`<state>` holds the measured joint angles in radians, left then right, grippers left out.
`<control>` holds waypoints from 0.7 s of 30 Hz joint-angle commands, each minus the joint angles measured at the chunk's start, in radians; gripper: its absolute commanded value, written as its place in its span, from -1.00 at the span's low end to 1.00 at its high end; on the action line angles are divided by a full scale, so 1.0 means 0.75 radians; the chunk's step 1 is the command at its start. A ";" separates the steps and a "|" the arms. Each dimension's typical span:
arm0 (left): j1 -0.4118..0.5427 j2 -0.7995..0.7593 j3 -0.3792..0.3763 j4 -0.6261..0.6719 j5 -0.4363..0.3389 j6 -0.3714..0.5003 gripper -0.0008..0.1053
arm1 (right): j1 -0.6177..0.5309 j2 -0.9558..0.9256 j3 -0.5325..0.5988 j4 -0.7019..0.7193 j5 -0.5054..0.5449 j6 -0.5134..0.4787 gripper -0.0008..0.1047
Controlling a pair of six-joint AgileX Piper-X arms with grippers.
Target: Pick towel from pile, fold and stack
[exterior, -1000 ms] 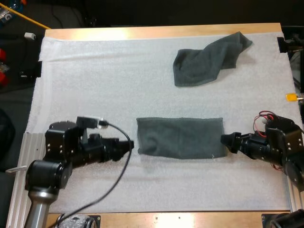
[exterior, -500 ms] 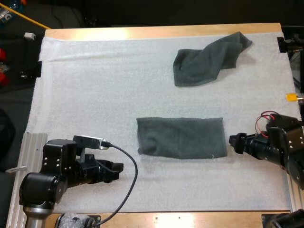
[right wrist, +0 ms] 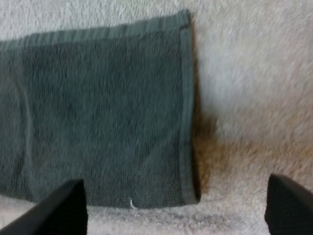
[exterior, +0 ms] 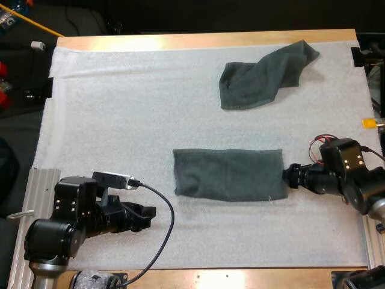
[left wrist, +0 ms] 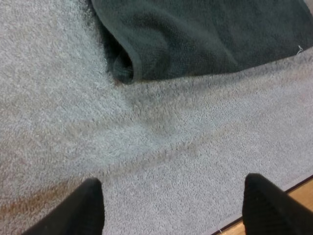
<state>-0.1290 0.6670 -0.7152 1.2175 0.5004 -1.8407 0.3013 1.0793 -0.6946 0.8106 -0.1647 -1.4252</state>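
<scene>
Folded towel [exterior: 227, 174]: dark grey-green, flat, a neat long strip with a thin hem.
Where: its short end lies just in front of the right gripper [exterior: 289, 175]; its other end is some way off from the left gripper [exterior: 149, 212].
Grippers: both released, fingers apart, holding nothing.
Room: bare white mat [exterior: 120, 120] around the left gripper; bench [exterior: 240, 278] edge close beside it.
Long way: it runs straight away from the right gripper.
Crumpled towel [exterior: 264, 75]: well apart from both grippers.
</scene>
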 commanded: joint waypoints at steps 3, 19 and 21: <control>-0.002 -0.004 -0.005 -0.010 -0.004 0.009 0.12 | -0.100 0.041 -0.012 -0.011 -0.097 -0.036 0.38; -0.002 -0.004 -0.005 -0.010 0.030 0.005 0.12 | -0.522 0.248 -0.012 -0.134 -0.460 -0.201 0.38; -0.002 -0.004 -0.005 -0.010 0.051 -0.003 0.12 | -0.522 0.278 -0.012 -0.154 -0.468 -0.202 0.38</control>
<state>-0.1290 0.6670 -0.7152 1.2175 0.5264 -1.8407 -0.0871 1.2898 -0.6946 0.7086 -0.4948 -1.5624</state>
